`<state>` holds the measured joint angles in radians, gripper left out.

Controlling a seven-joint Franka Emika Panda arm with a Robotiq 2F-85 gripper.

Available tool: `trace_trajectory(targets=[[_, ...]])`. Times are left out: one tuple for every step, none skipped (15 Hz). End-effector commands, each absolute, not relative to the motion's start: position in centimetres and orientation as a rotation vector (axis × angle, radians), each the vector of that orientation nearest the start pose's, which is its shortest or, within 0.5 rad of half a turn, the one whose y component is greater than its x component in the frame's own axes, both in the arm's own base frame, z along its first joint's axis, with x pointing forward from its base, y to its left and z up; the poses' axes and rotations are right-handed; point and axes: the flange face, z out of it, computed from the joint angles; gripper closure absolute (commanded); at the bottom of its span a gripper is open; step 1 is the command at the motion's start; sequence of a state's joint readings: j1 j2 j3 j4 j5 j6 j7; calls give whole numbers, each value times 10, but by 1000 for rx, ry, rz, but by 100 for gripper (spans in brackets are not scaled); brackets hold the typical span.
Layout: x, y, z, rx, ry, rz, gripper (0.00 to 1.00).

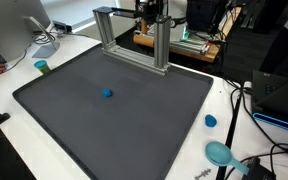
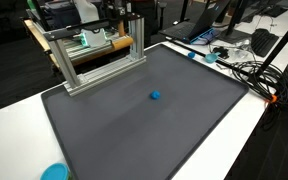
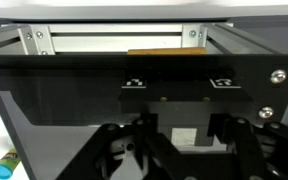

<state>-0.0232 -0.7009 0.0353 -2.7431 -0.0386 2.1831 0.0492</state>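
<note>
My gripper (image 3: 179, 150) shows at the bottom of the wrist view, its two dark fingers partly closed with something between them. It hangs close to the black bar of an aluminium frame (image 3: 114, 42), which stands at the back edge of a dark mat (image 1: 114, 120). In both exterior views the arm is dim, above and behind the frame (image 1: 134, 45) (image 2: 94, 60). A small blue ball (image 1: 107, 94) (image 2: 155, 96) lies alone mid-mat, far from the gripper. A wooden board (image 3: 169, 50) lies behind the frame.
A green cylinder (image 1: 42, 67) stands on the white table left of the mat, also low left in the wrist view (image 3: 4, 163). A blue lump (image 1: 211, 121) and a teal scoop (image 1: 221, 152) sit right of the mat. Cables (image 2: 246, 70) crowd one table edge.
</note>
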Motion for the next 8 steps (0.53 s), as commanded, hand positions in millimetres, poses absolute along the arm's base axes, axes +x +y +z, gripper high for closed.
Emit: trace_trajectory(targets=[[340, 4, 440, -3199, -8, -214, 66], [340, 5, 440, -3205, -20, -197, 66], [341, 6, 442, -3213, -28, -190, 16], [341, 8, 444, -3225, -33, -187, 15], [342, 9, 447, -3237, -52, -179, 10], [342, 11, 449, -3250, -73, -170, 37], [343, 13, 452, -3261, -92, -159, 48], [343, 15, 454, -3268, -100, -152, 49]])
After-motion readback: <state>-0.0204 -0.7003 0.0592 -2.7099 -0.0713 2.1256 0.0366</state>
